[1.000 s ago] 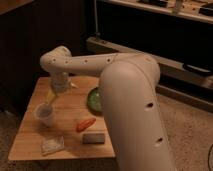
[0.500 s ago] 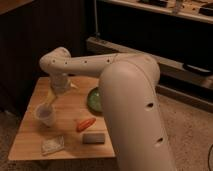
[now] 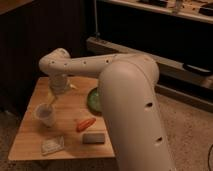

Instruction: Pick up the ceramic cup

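Grasping step, I judge: the gripper (image 3: pixel 52 99) hovers above the ceramic cup's (image 3: pixel 45 116) rim near the counter's (image 3: pixel 69 111) left edge; its state I cannot tell. Next, secure the rim and lift.

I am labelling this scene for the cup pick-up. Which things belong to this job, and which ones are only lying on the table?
Belong to the job:
- the ceramic cup
- the tool, hanging close above the cup

Only lying about:
- the green bowl
- the orange-red item
- the grey block
- the pale flat packet
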Tool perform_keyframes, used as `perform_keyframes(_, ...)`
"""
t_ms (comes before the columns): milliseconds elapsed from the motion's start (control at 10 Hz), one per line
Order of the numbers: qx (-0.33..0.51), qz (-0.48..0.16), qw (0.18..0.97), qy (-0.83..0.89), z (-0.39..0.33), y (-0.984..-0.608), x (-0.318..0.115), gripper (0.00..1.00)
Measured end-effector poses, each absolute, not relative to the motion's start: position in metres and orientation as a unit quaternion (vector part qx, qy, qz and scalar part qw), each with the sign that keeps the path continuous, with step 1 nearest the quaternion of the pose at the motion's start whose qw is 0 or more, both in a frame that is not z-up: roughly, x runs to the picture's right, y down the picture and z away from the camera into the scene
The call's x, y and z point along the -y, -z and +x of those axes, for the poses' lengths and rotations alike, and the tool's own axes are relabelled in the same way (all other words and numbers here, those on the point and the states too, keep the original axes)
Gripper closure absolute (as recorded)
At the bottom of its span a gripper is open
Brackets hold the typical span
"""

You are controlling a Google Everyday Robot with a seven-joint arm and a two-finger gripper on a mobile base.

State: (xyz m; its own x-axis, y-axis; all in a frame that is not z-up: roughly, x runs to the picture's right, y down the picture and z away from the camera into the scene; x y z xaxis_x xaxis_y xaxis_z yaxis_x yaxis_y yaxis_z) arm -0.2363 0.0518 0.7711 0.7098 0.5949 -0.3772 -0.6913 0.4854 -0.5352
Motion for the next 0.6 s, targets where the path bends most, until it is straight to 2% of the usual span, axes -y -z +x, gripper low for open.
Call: perform_keyframes(600,-0.038,-0.330,0.869,-0.366,-0.265,-0.775,-0.048,0.00)
